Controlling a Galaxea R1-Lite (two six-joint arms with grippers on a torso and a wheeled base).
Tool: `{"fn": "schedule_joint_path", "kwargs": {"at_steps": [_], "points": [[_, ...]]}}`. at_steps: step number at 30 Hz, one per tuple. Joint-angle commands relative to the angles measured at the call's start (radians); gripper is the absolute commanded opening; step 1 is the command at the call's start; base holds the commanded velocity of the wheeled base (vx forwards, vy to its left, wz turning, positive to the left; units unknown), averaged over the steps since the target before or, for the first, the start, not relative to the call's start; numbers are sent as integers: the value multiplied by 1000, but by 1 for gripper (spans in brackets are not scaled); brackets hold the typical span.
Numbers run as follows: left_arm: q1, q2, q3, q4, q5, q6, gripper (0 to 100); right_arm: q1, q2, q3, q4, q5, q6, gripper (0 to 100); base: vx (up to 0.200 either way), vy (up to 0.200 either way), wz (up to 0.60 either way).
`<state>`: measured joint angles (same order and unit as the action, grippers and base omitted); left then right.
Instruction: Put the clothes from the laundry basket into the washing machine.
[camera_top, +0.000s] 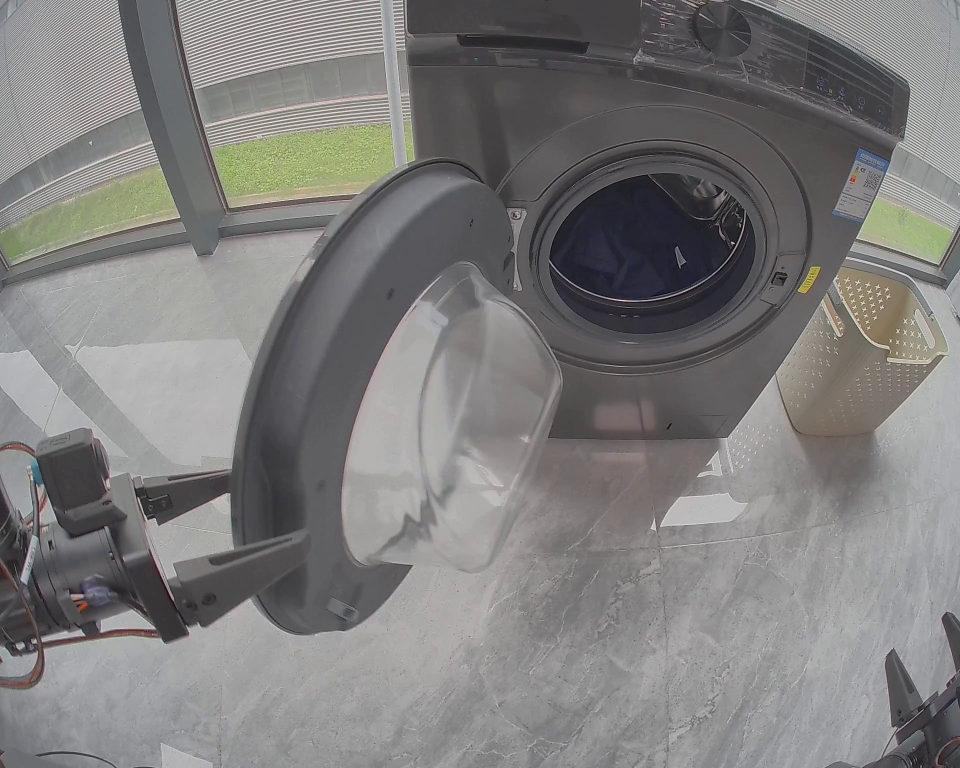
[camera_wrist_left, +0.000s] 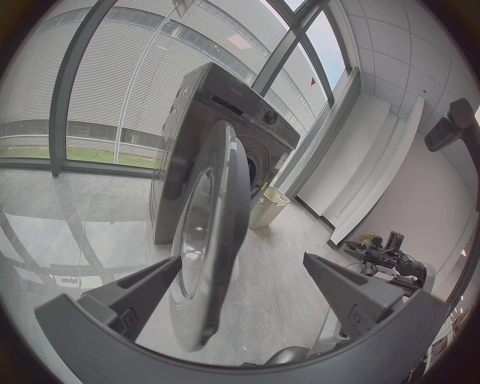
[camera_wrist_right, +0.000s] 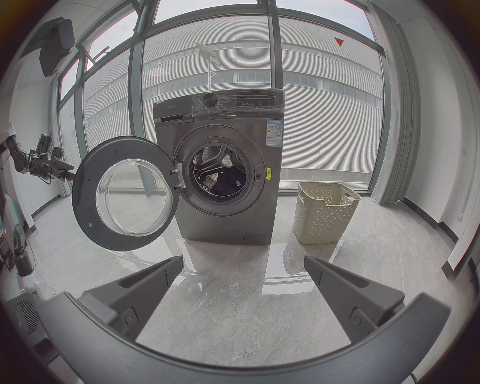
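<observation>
Marble floor, windows behind. Left gripper is spread wide with its fingers either side of the open door rim, clamping nothing. Washing machine sits centre, with dark clothes inside the drum. Laundry basket stands just beside its right side. Right gripper is low, spread wide, holding nothing.

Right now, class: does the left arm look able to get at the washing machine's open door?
Probably yes. The left gripper is open, its fingers either side of the outer rim of the door, with nothing between them and it. Whether they touch it, I cannot tell.
</observation>
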<state>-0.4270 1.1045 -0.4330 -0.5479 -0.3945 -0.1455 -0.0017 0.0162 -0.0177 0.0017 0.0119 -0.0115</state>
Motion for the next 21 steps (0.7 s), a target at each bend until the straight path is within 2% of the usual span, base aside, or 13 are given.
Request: {"fn": "schedule_joint_path", "kwargs": {"at_steps": [1, 9, 13, 14, 15, 16, 17, 21], "points": [[-82, -67, 30, 9, 63, -16, 100, 0, -13, 15, 0, 0, -1, 100, 0, 0, 0], [-53, -78, 34, 13, 77, -16, 100, 0, -13, 15, 0, 0, -1, 100, 0, 0, 0], [-42, -11, 17, 2, 121, -11, 100, 0, -13, 15, 0, 0, -1, 100, 0, 0, 0], [-42, 21, 3, -3, 152, -9, 100, 0, -13, 15, 0, 0, -1, 100, 0, 0, 0], [-42, 43, -7, -12, 161, -9, 100, 0, -13, 15, 0, 0, -1, 100, 0, 0, 0], [-42, 43, -7, -12, 161, -9, 100, 0, -13, 15, 0, 0, -1, 100, 0, 0, 0], [-41, 67, -24, -40, 166, -22, 100, 0, -13, 15, 0, 0, 1, 100, 0, 0, 0], [-36, 87, -18, -95, 166, -22, 100, 0, -13, 15, 0, 0, 1, 100, 0, 0, 0]]}}
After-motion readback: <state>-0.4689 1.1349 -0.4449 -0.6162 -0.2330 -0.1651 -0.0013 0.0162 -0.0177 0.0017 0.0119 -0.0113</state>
